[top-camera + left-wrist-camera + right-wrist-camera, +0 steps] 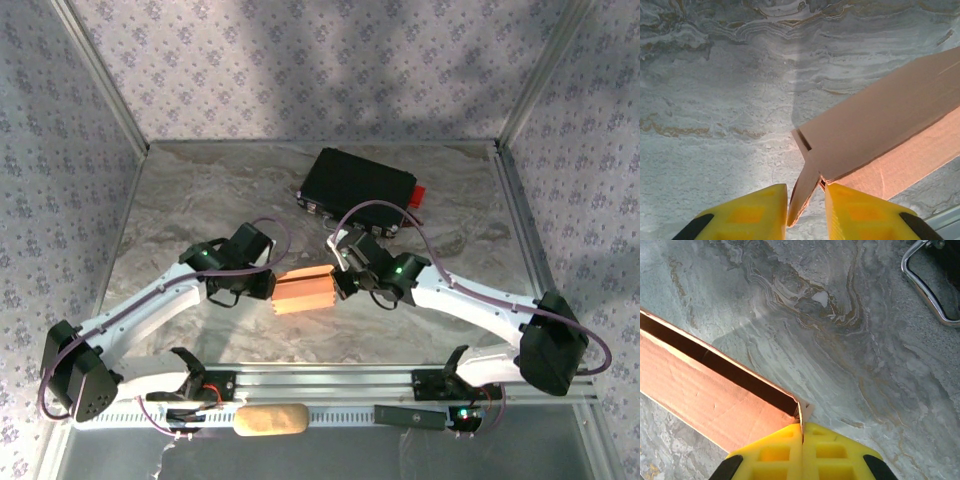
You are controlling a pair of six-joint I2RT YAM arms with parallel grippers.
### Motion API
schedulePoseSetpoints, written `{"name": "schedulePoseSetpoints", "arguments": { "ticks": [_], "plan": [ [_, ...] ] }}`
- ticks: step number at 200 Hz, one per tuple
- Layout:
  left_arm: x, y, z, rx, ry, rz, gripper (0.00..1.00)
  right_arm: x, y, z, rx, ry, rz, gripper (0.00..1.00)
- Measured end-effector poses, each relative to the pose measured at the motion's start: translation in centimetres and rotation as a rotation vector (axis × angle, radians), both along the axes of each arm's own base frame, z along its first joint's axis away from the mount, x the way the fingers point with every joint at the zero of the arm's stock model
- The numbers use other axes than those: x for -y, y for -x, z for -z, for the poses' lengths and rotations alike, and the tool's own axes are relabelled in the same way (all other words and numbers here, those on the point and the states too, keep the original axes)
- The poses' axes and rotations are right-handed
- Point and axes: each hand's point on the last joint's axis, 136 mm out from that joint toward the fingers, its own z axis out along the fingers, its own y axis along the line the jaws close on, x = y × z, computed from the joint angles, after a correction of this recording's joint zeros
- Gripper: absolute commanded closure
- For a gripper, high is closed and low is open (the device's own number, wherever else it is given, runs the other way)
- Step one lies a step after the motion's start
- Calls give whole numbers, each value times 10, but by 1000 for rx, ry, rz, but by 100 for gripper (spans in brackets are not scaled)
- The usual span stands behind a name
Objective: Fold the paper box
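Paper box [302, 290] above the table [200, 190], an arm at each end.
Its long axis runs left to right, equally near both arms. The right gripper [802, 426] is clamped on a corner wall. The left gripper [268, 287] narrowly straddles the end flap [804, 190], grip uncertain. No writing readable.

You've got white arm links [150, 303], black joint housings [550, 350], purple cables [372, 203], green LEDs [398, 268], and yellow fingers [747, 215] with square recesses and black corners.
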Motion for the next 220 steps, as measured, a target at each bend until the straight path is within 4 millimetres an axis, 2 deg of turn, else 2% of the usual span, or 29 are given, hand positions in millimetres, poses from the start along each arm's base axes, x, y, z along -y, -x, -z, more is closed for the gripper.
{"name": "schedulePoseSetpoints", "arguments": {
  "ticks": [32, 64, 124, 220],
  "plan": [
    [3, 1, -1, -4, 15, -7, 80, 0, 1, 0, -1, -1, 31, 100],
    [5, 3, -1, -9, 20, -11, 76, 0, 2, -2, 1, 2, 49, 100],
    [10, 6, 2, -27, 22, -23, 84, 2, 3, -4, -11, 7, 89, 100],
    [15, 4, 8, -26, 10, -90, 86, -1, 6, -1, -28, -3, 194, 100]
  ]
}}
